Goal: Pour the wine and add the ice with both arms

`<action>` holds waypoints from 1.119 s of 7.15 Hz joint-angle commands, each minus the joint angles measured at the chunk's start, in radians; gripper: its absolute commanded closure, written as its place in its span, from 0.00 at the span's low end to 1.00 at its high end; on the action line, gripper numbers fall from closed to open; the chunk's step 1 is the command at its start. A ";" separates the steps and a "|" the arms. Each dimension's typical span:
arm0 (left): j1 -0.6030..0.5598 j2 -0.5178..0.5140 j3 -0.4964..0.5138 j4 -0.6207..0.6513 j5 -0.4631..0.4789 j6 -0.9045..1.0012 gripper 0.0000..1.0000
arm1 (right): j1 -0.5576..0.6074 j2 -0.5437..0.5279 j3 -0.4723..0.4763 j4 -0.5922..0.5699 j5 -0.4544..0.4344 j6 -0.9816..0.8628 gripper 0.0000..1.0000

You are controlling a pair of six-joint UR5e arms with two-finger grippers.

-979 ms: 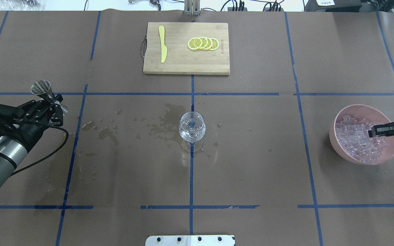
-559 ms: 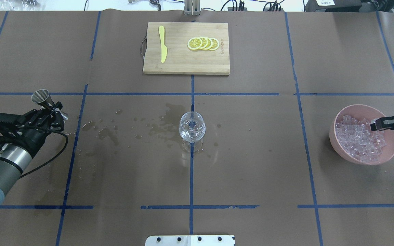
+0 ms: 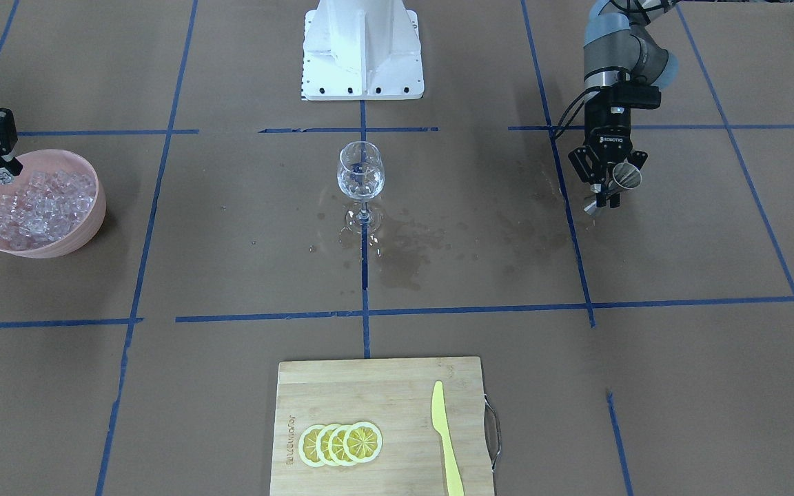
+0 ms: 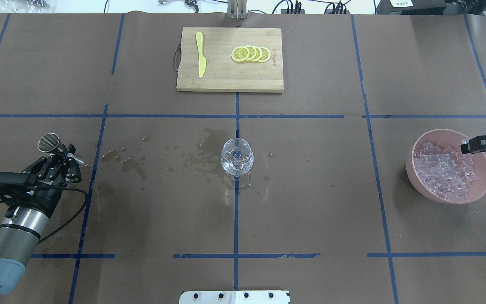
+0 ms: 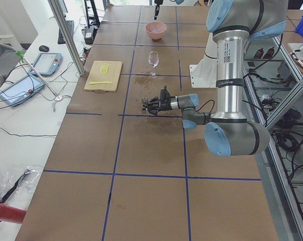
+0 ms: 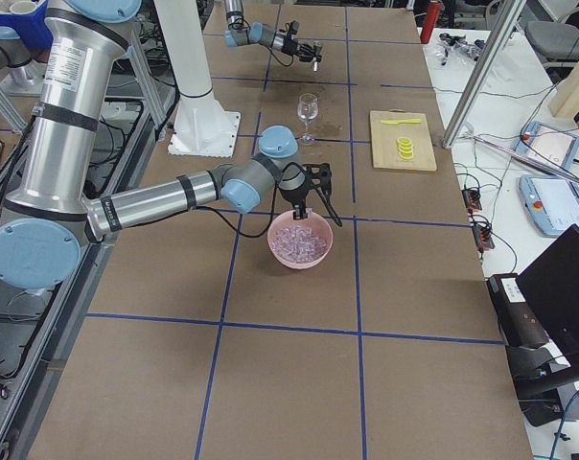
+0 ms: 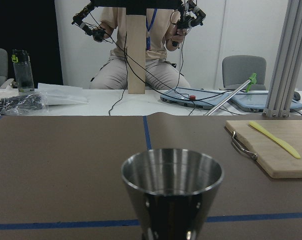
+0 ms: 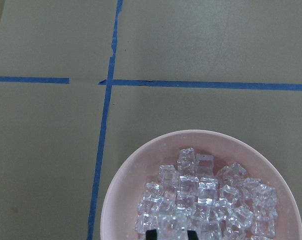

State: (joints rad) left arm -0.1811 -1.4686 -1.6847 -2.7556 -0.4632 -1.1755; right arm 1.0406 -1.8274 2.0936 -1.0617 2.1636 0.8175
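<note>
A: At the right end, over the pink bowl (image 3: 97,207), my right gripper (image 3: 1,172) pinches one cube (image 3: 3,177). Slick, thin grip; I'd expect it could pop out crossing to the glass (image 3: 360,172) at centre.
B: Left?
A: Left gripper (image 3: 605,193) clamps the steel jigger (image 3: 623,178), left end. Ice (image 3: 38,203): clear glassy cubes heaped in the bowl.

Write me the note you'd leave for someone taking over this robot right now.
Left gripper: shut on the metal jigger, on the robot's left.
Right gripper: above the pink bowl of ice, apparently pinching one ice cube.
Wine glass: upright at centre, spill marks around it, seemingly clear liquid inside.
Done: the pour, it seems.
Left: bring ice to the glass.
</note>
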 commanded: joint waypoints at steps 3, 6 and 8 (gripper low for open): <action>0.081 0.001 0.060 0.004 0.127 -0.075 1.00 | 0.004 0.000 0.043 0.003 -0.005 0.011 1.00; 0.104 -0.015 0.085 0.007 0.136 -0.073 1.00 | 0.009 0.002 0.057 0.039 -0.005 0.029 1.00; 0.104 -0.015 0.088 0.007 0.136 -0.061 0.77 | 0.012 0.011 0.057 0.071 -0.005 0.057 1.00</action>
State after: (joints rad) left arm -0.0779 -1.4824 -1.5985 -2.7490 -0.3269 -1.2429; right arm 1.0510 -1.8192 2.1510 -1.0132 2.1583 0.8555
